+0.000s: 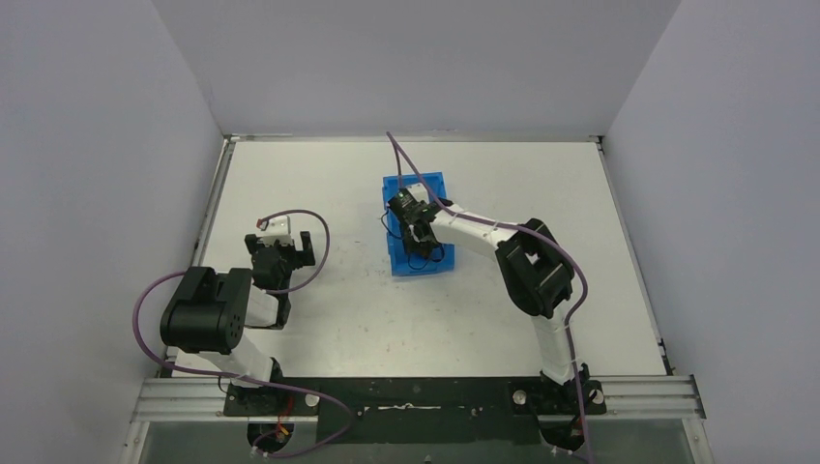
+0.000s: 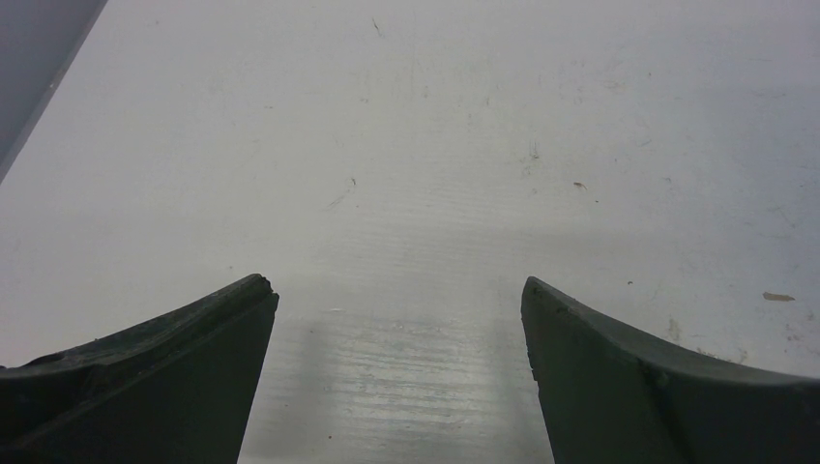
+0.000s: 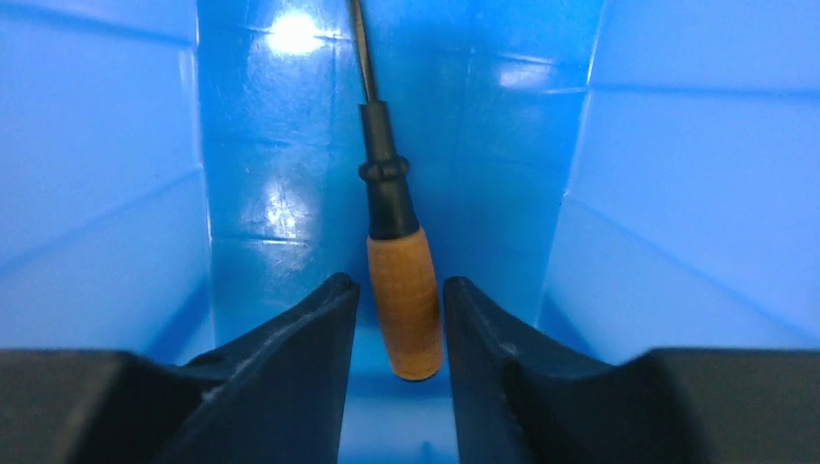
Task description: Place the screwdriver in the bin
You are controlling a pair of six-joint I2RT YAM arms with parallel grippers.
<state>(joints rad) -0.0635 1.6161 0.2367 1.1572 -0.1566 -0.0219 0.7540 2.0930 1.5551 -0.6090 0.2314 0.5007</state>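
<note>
The blue bin stands mid-table, and my right gripper reaches down into it. In the right wrist view the screwdriver lies along the bin's floor, thin shaft pointing away and orange handle between my right gripper's fingers. The fingers stand slightly apart, with a thin strip of blue showing beside the handle on the left. The overhead view hides the screwdriver under the gripper. My left gripper hangs over the bare table at the left, jaws wide open and empty.
The bin's walls rise close on both sides of the right gripper. White walls enclose the table on the left, back and right. A purple cable runs from the right wrist over the bin.
</note>
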